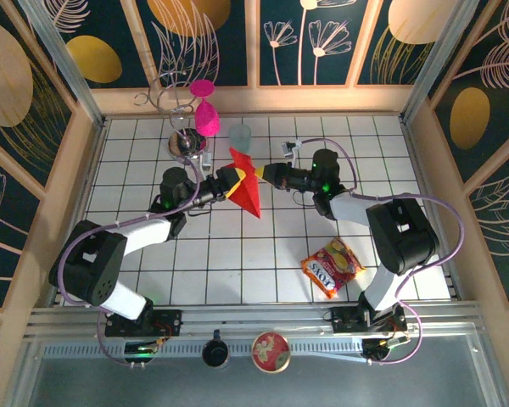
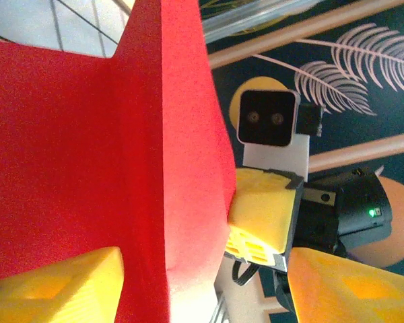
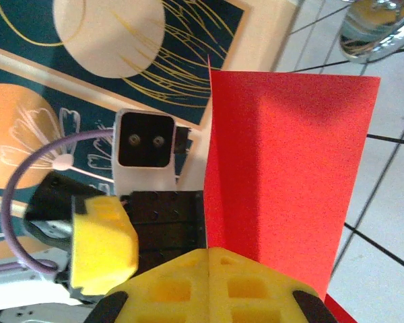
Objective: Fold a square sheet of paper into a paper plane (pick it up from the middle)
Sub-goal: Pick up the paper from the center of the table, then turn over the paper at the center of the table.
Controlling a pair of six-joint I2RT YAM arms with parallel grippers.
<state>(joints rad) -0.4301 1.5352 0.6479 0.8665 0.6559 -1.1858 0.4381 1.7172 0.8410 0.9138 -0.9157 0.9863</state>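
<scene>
**White-tiled counter, red paper pinched at mid-field**

White grid tiles run wall to wall inside a booth of dark floral panels, and both arms meet over the middle of them.

The right pincer (image 3: 209, 269) has its yellow pads pressed flat together on one edge of the red paper (image 3: 283, 175); nothing else holds the sheet. The left pincer (image 2: 205, 269) faces it from the other side with its jaws standing well apart. One finger sits on each side of the paper's folded edge, and neither visibly presses it.

In the top view the right pincer (image 1: 259, 172) and left pincer (image 1: 223, 182) nearly touch, with the red paper (image 1: 246, 191) between and just below them, raised off the counter. Its long axis runs from a blunt corner at the far side down to one sharp point aimed at the near edge, slightly to the right.

The left arm is the free one and the paper already lies inside its gap, so any second grip probably needs only a closing.
</scene>
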